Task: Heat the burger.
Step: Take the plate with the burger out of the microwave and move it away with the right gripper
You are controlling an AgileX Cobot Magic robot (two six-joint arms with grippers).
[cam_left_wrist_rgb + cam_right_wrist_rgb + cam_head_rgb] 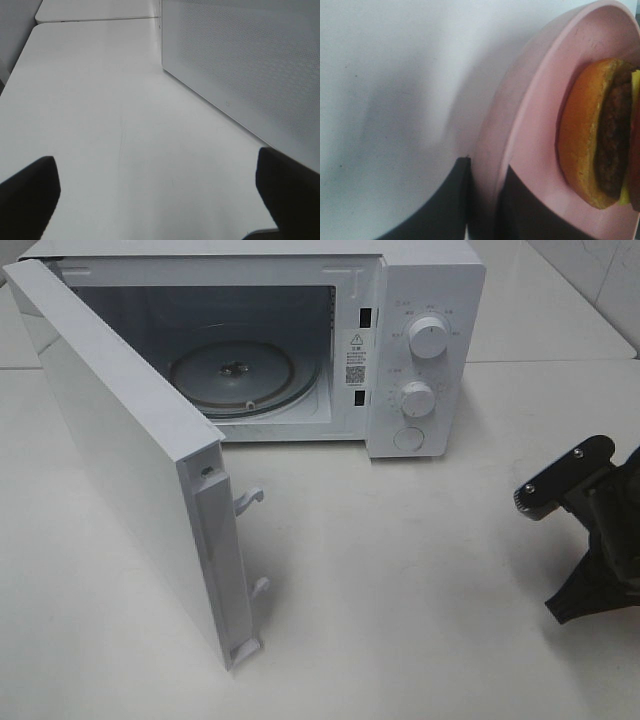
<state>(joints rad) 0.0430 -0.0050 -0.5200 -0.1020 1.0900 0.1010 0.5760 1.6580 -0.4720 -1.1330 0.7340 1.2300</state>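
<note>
Two arms share the work, and only the right one is loaded. Its fingers point(482, 200) are pinched nearly shut on the rim of the pink plate point(530, 125), one above the rim and one below, and the burger point(600, 132) sits on that plate; in the high view this gripper shows only as dark parts at 3 o'clock, with plate and burger out of frame. The left fingers point(30, 192) stand fully apart over bare tabletop point(100, 100), holding nothing, beside the door's outer face. Farther back the microwave point(425, 300) stands at 12 o'clock, its door point(130, 440) swung wide toward 9 o'clock and the glass turntable point(232, 375) bare. The step in hand looks like carrying. Next, probably, the plate must travel level through the opening onto the turntable.
</note>
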